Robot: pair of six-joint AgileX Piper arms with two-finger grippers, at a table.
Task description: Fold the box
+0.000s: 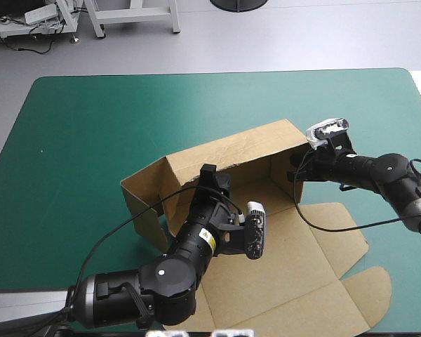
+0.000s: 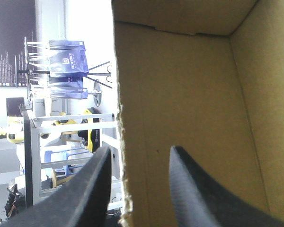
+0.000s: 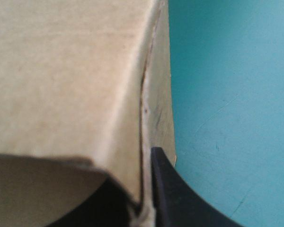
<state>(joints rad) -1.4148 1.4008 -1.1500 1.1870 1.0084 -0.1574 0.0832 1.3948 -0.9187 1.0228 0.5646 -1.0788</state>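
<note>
1. While both arms reached in from the near side, the brown box (image 1: pixel 231 151) sat in the middle of the counter (image 1: pixel 77 133), on its teal-green cover.
2. It was only half made. Its long back wall stood up, and the left wall stood up too. They met at a corner.
3. At the right end, a short wall also stood up next to the back wall.
4. The lid (image 1: pixel 309 281) lay flat on the cover, toward the near right side of the counter. A round flap (image 1: pixel 372 288) stuck out at its end.
5. The left end effector (image 1: pixel 214 179) was at the left part of the box, close to the left wall.
6. From the left wrist, the left end effector (image 2: pixel 139 150) had the rough edge of a wall between its two black fingers (image 2: pixel 92 189). One finger was outside the box (image 2: pixel 189 94) and the other was inside it.
7. Those fingers stood apart, so this end effector was open. The outside finger was just beside the board, and the inside one did not touch it.
8. The right end effector (image 1: pixel 295 168) was at the right end of the back wall.
9. From the right wrist, the right end effector (image 3: pixel 139 189) pinched the corner of the box (image 3: pixel 61 85). Its fingers were almost together with the board between them.
10. One black finger (image 3: pixel 168 189) showed on the outside, over the cover (image 3: pixel 227 94). The other was mostly hidden behind the board.
</note>
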